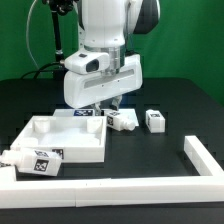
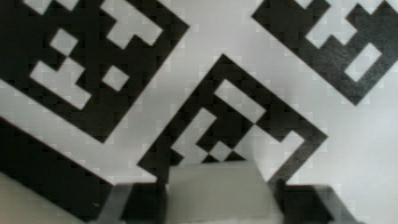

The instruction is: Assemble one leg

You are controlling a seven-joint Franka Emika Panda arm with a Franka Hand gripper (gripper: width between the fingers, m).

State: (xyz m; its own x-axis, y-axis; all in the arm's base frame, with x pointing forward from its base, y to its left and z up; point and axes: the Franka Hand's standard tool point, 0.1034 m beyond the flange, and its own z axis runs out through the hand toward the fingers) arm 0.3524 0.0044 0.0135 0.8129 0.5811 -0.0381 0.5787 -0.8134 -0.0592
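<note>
My gripper [image 1: 106,108] is low over the table, just behind the far corner of the white tray-like tabletop [image 1: 48,143]. In the wrist view its two dark fingers [image 2: 143,205] flank a white post with a black-and-white tag on its side, the leg [image 2: 222,130]. The leg fills the gap between them and runs away from the camera. The jaws look closed on it. One more small tagged leg lies on the table at the exterior view's right of the gripper.
The marker board [image 2: 71,60] with large tags lies close under the gripper. A longer white tagged piece [image 1: 35,160] lies at the front left. A white L-shaped wall [image 1: 200,160] runs along the front and right.
</note>
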